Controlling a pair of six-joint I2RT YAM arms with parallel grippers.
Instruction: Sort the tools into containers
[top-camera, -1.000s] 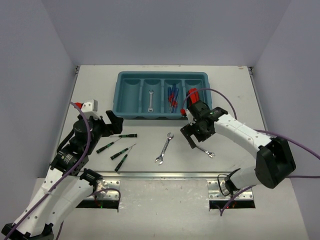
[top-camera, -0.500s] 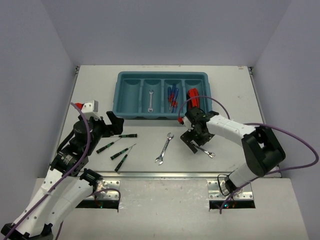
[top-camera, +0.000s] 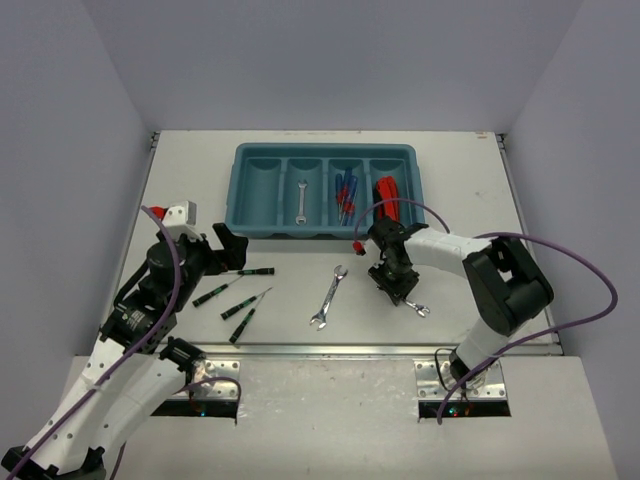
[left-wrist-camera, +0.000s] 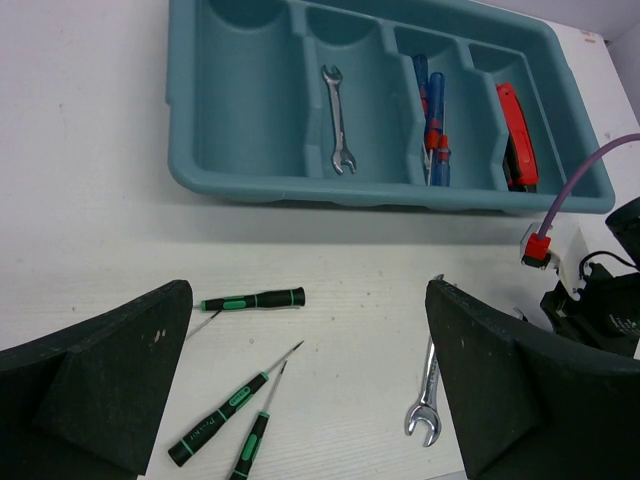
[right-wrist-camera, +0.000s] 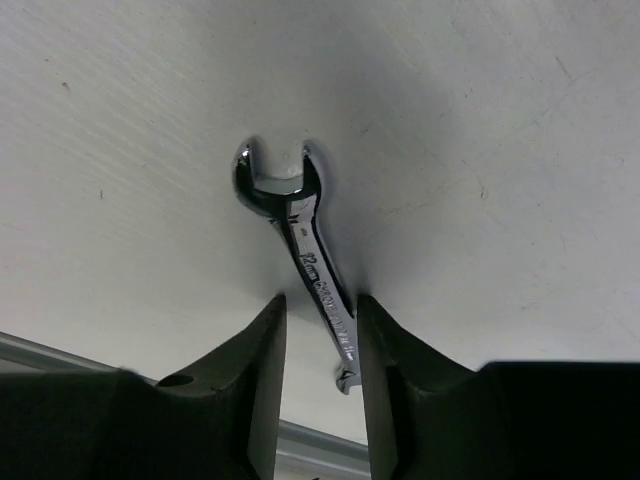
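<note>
The teal tray (top-camera: 325, 150) holds a silver wrench (top-camera: 302, 198), blue-handled screwdrivers (top-camera: 345, 192) and red-handled pliers (top-camera: 386, 196) in separate compartments. A long wrench (top-camera: 329, 297) lies on the table in front of it. My right gripper (top-camera: 393, 287) is down over a small wrench (right-wrist-camera: 300, 235). Its fingers stand narrowly apart on either side of the shaft, with a slim gap on the left. The wrench rests flat on the table. My left gripper (left-wrist-camera: 310, 370) hangs wide open above three black-and-green precision screwdrivers (left-wrist-camera: 252, 299), holding nothing.
The tray's leftmost compartment (left-wrist-camera: 235, 80) has nothing in it. A metal rail (top-camera: 330, 350) runs along the table's near edge, just in front of the small wrench. Grey walls enclose the table on three sides.
My right gripper has dropped onto the small wrench and its fingers have come in from wide open to narrowly around the shaft. The left arm has not moved.
</note>
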